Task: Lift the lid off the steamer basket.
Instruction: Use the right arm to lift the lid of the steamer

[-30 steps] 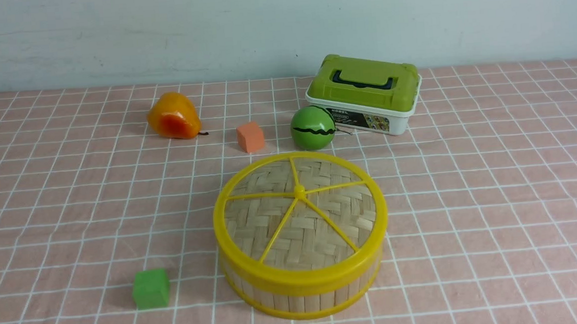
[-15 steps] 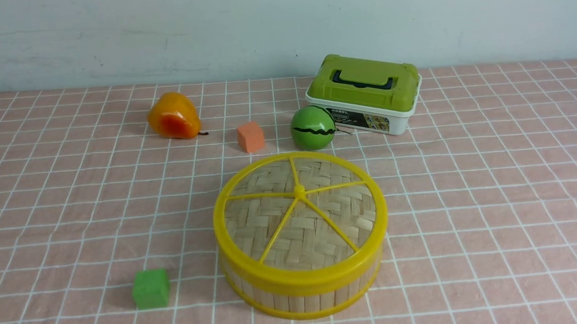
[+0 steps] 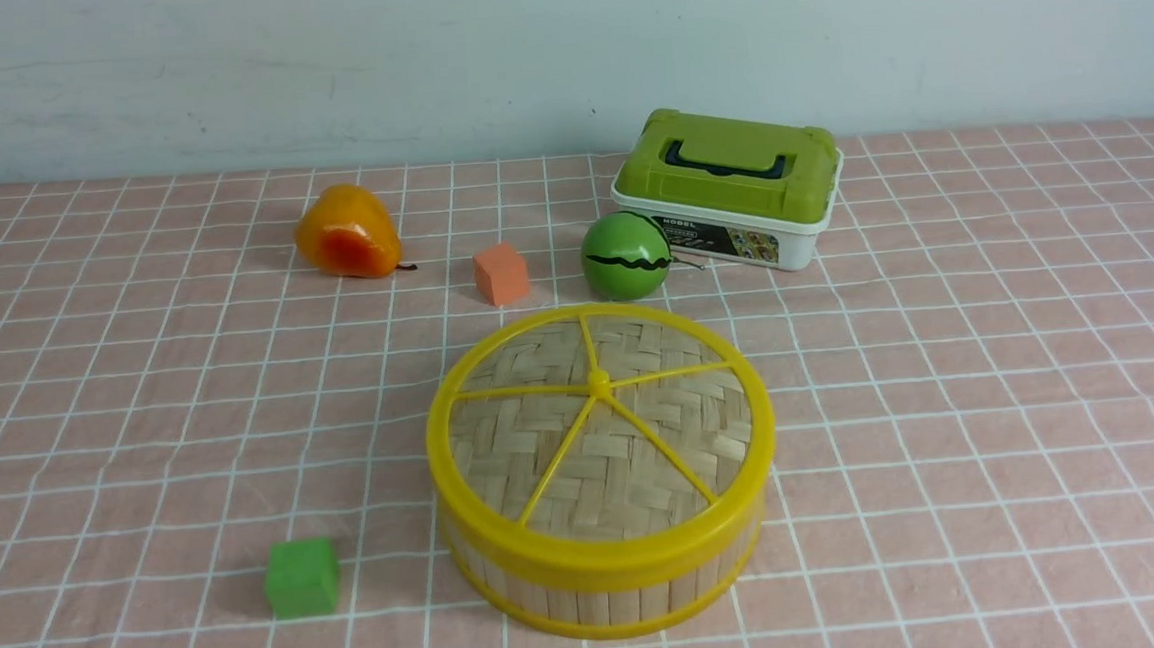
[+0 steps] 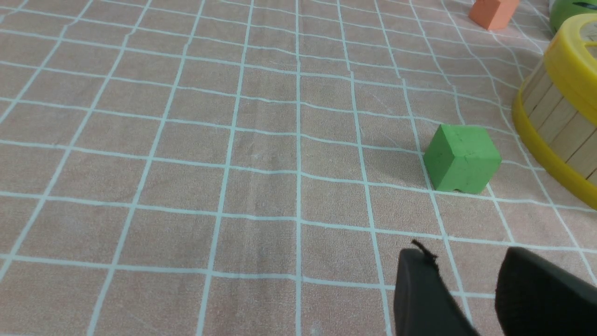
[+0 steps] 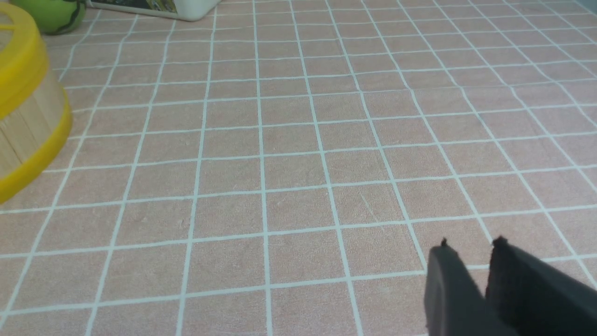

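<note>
Nothing moved: left gripper (image 4: 465, 252) open, right gripper (image 5: 471, 243) ajar.

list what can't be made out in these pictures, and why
- Inside of the round bamboo steamer basket: front view, hidden by the woven bamboo lid with yellow rim.
- Far side of the basket: front view, hidden behind its near wall and lid.
- Rest of the orange block: left wrist view, cut off by the picture's edge.
- Small print on the white box with green lid: front view, too small.
</note>
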